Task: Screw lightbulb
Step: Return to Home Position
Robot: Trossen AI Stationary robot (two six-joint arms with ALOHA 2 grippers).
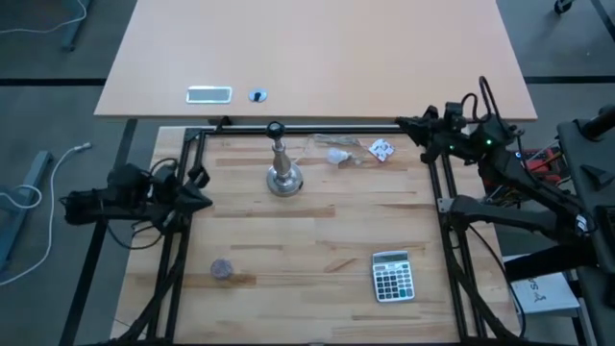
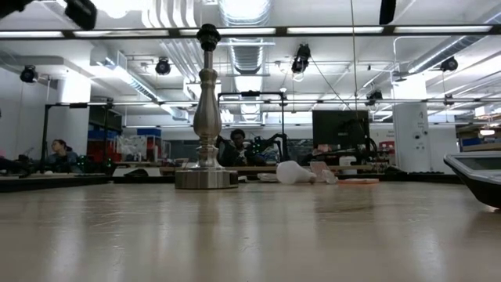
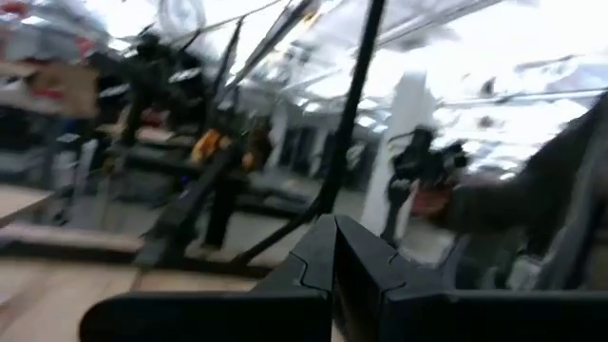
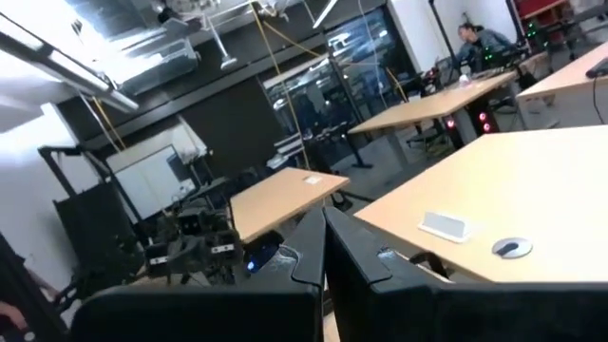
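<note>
Lightbulb (image 1: pixel 336 155) laid on side near tabletop's far edge, beside lamp stand (image 1: pixel 282 173), long axis roughly along that edge. Right gripper (image 1: pixel 408 125), at far right corner, judged nearer than left gripper (image 1: pixel 200 195) at left edge. Both jaws closed, nothing held.

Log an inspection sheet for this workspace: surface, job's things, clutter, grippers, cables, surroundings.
Surface: wooden table, no spill or damage seen.
Job's things: lightbulb lies on the table beside the upright lamp stand, not in its socket.
Clutter: paper scrap near the lightbulb; calculator and grey disc across the table from it.
Grippers: left gripper at the table's left edge, fingers shut, empty; right gripper at the far right corner, fingers shut, empty.
Cables: white cable on the floor, left of the table.
Surroundings: second tabletop behind; people seated far off.
</note>
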